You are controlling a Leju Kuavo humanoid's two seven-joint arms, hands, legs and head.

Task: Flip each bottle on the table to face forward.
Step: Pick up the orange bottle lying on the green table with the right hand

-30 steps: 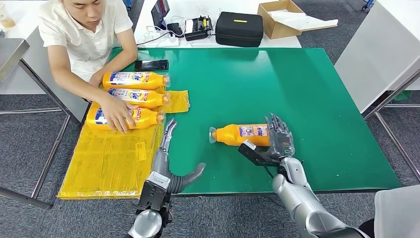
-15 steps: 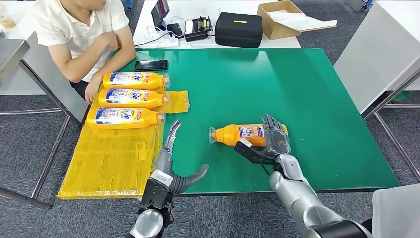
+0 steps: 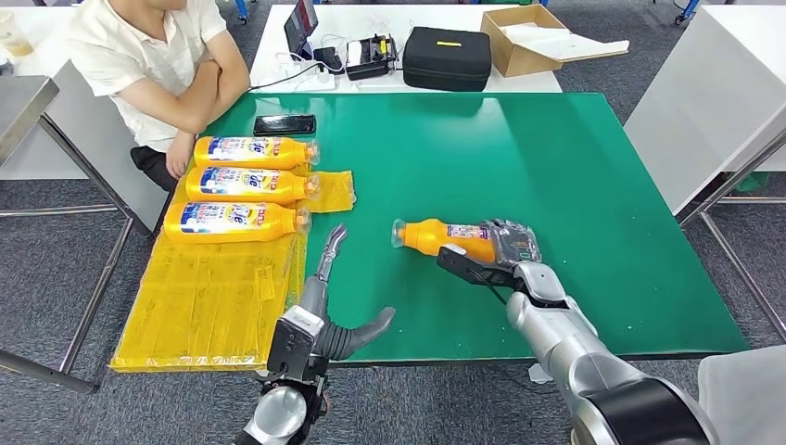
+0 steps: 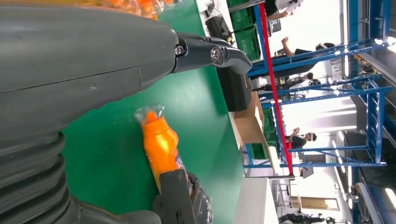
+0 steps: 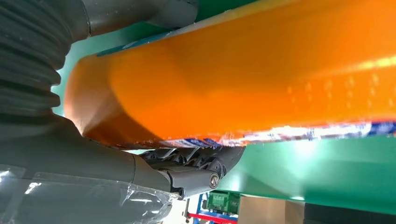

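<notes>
A: Status?
B: Three bottles [image 3: 241,184] lie label-up in a row at the tabletop's [image 3: 593,185] far-left corner. The last bottle [image 3: 443,238] lies mid-tabletop near the front edge, my right hand [image 3: 505,252] wrapped round it.
A: Left?
B: Left hand [image 3: 326,278] spread, holding nothing. One flip left, I reckon.

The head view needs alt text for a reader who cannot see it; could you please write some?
The robot's right hand grips an orange bottle lying on a green table. Its left hand hovers open nearby. Three more bottles lie in a row on yellow sheets beside a seated person.
</notes>
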